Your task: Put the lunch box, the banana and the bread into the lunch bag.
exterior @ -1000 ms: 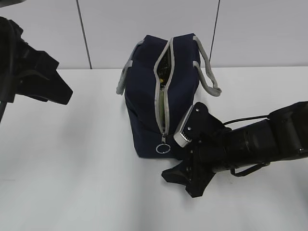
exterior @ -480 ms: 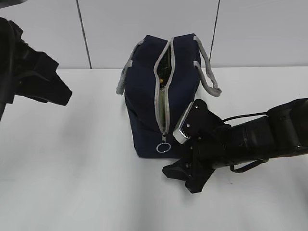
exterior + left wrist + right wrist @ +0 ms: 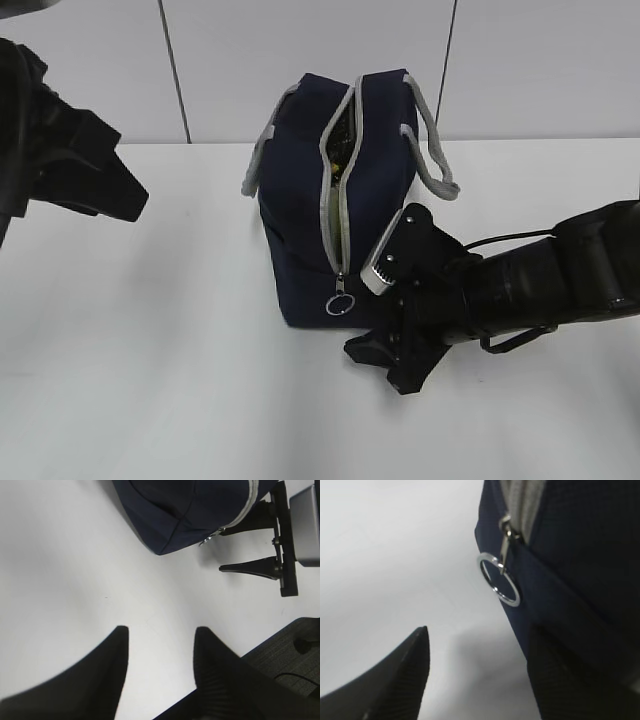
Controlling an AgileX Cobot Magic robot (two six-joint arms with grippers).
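The navy lunch bag (image 3: 300, 200) stands upright mid-table with grey handles (image 3: 432, 150). Its grey zipper (image 3: 335, 215) gapes at the top, and its metal ring pull (image 3: 340, 306) hangs at the bag's lower front. Slivers of yellow and pale green show in the slit; the lunch box, banana and bread are otherwise hidden. My right gripper (image 3: 385, 365) sits low at the bag's front right corner, open and empty. In the right wrist view the ring pull (image 3: 500, 582) hangs just beyond my right gripper (image 3: 479, 635). My left gripper (image 3: 161, 629) hovers open over bare table, far left.
The white table (image 3: 150, 350) meets a pale panelled wall (image 3: 560, 70) behind the bag. In the left wrist view the lunch bag (image 3: 190, 505) lies at the top, the right arm's gripper (image 3: 260, 570) beside it, and the table edge drops to dark floor (image 3: 290, 655).
My right gripper has crept slightly in toward the bag's lower front corner. The left arm and the bag have not moved.
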